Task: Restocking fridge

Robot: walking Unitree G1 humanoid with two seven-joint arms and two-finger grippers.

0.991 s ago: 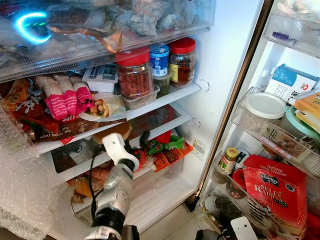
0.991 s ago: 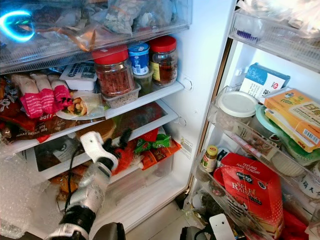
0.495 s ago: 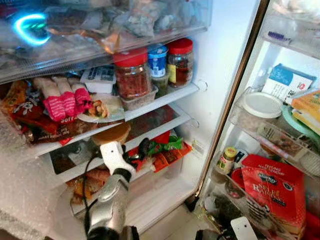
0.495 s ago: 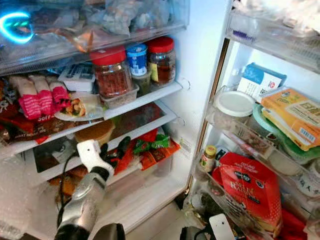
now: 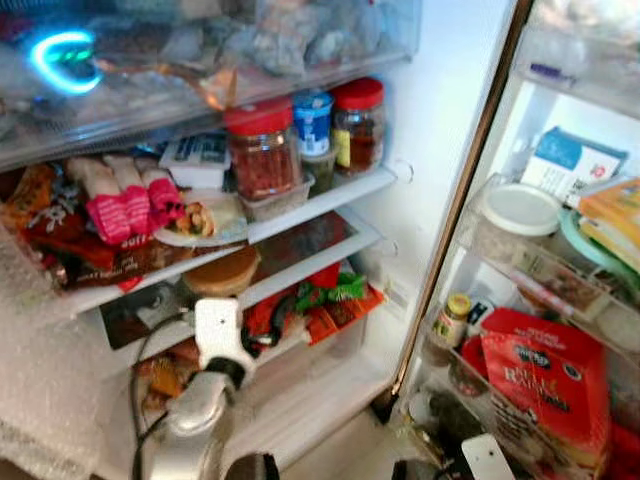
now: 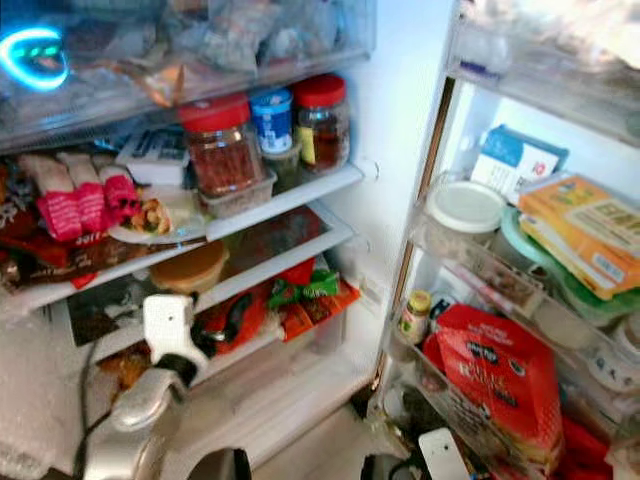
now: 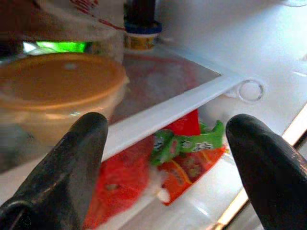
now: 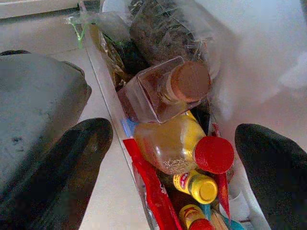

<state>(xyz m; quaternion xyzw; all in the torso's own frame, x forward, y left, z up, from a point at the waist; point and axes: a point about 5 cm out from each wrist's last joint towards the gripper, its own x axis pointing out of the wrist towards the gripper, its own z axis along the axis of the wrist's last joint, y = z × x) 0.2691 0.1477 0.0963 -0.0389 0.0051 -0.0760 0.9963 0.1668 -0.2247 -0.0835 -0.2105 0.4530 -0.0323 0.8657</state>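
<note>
The fridge stands open before me. My left gripper is open and holds nothing, just in front of the lower drawer. That drawer holds red, green and orange snack packets. In the left wrist view its fingers frame the white shelf edge. The packets lie below that edge, and an orange-lidded tub sits above it. My right gripper is open low by the door. It hangs over a bin with a square brown-capped bottle and a yellow bottle with a red cap.
Red-lidded jars and a blue-lidded tub crowd the middle shelf, beside pink packets. The door bins on the right hold a red flour bag, a white-lidded tub and cartons. Bubble wrap hangs at the left.
My left arm has drawn back and down from the snack packets toward me, its gripper still open and empty. The view has shifted a little.
</note>
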